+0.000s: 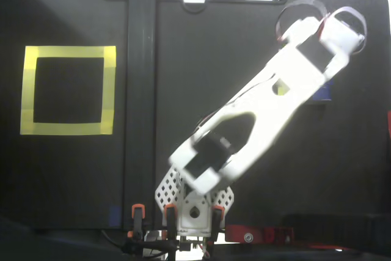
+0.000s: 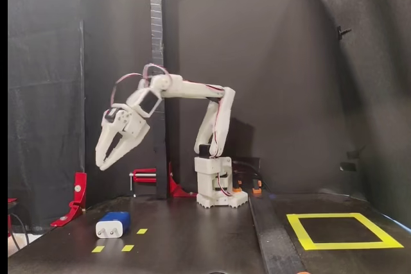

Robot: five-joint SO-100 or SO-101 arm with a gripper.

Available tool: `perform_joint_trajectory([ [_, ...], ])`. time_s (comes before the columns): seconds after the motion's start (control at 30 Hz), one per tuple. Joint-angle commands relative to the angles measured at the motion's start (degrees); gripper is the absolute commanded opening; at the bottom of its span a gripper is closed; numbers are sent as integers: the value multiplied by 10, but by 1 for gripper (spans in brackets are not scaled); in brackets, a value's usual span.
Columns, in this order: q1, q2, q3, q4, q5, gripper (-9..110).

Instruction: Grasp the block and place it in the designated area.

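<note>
Surroundings: red clamp (image 2: 78,192) at left edge of black bench (image 2: 192,242) in side fixed view; small yellow tape marks (image 2: 128,247) nr block; dark vertical post (image 2: 156,43) behind arm.
Obstruction: in top-down fixed view white arm (image 1: 269,108) covered most of block.
End effector (image 2: 107,162): shut, fingers together, pointing down, empty, well above block.
Block (image 2: 113,224): dk blue, rounded, white end; lay on bench, left in side view.
Designated area (image 2: 343,230): flat yellow tape square, black centre, far right, well apart from block.

A makeshift robotics test booth is shown: black drapes (image 2: 45,94) are hung around a black table (image 2: 192,248), where tape marks (image 2: 112,248) are laid and clamps (image 2: 77,197) fixed.
</note>
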Motion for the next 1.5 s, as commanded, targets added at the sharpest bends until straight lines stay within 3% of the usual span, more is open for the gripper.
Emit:
perform_joint_trajectory([
  [0.0,-3,-21,-54,53,-17,0],
  [0.33,17,-128,-163,199,-103,0],
  [1.07,48,-178,-184,203,-188,0],
  [1.23,49,-178,-184,198,-297,0],
  [1.47,40,-178,-184,171,-571,0],
])
